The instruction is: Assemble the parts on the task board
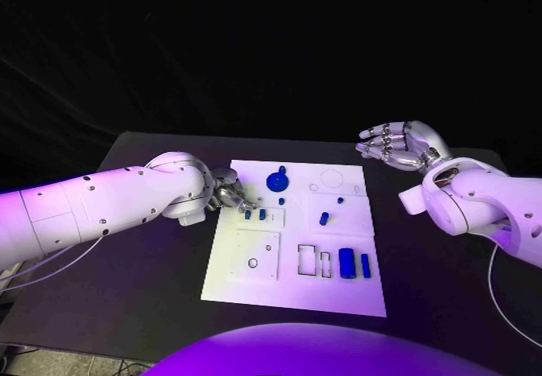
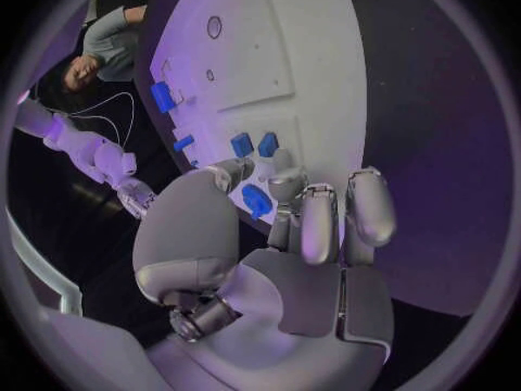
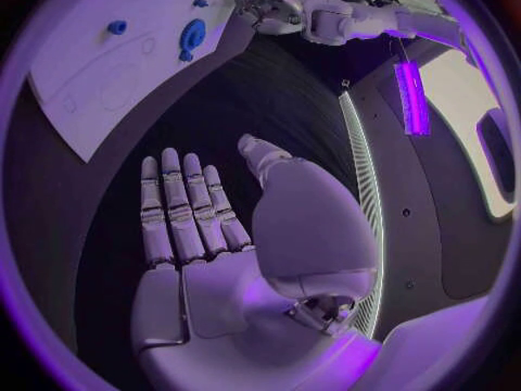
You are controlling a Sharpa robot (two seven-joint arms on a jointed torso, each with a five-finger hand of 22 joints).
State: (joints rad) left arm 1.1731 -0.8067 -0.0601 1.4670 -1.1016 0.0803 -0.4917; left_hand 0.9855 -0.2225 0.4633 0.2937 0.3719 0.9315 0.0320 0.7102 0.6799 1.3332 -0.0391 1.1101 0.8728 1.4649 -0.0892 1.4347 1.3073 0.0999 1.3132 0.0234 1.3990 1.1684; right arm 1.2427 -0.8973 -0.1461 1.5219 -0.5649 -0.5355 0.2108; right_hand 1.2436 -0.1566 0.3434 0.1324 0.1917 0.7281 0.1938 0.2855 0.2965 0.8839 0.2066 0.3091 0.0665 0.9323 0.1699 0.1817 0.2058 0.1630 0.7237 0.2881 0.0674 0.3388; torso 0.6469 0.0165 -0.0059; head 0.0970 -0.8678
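L hand (image 1: 229,193) fingers curled down (low); R hand (image 1: 398,144) spread, raised.

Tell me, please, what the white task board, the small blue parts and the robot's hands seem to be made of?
Task board: likely matte white plastic, flat, with no glare. Blue parts, such as the round one: probably moulded plastic, evenly coloured with a slight sheen. Left hand and right hand: silvery shells, metal or metallic-painted plastic; the look leaves it open.

White task board (image 1: 254,270); blue parts (image 1: 347,262); black table (image 1: 135,290).
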